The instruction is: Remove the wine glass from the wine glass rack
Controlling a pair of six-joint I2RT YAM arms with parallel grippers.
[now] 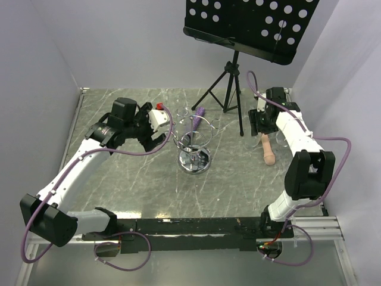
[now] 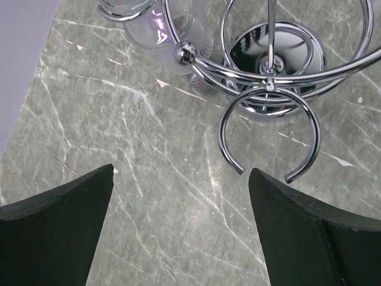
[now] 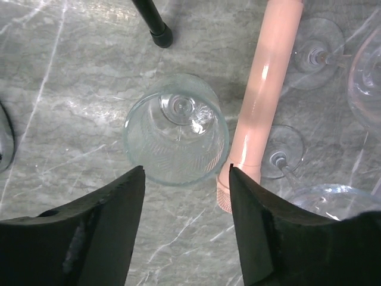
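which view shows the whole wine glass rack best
Top external: the wine glass rack shows whole, disc base to wire loops. The left wrist view gives a sharper close-up of loops and base, but cropped at the top edge. The right wrist view misses it.

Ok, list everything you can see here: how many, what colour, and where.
Table: one, grey marbled.
Rack: one, shiny chrome, middle of the table.
Glass at the rack: one, clear, by its far-left loops.
Pink stick: one, pale pink, right side.
Glass under the right gripper: one, clear, beside the pink stick.
Wine glasses standing upright: at least two, clear, other side of the stick.
Purple thing: one, behind the rack, too small to identify.
Music stand: one, black, at the back.
Left gripper: black fingers, open, facing the rack.
Right gripper: black fingers, open, above the glass beside the pink stick.
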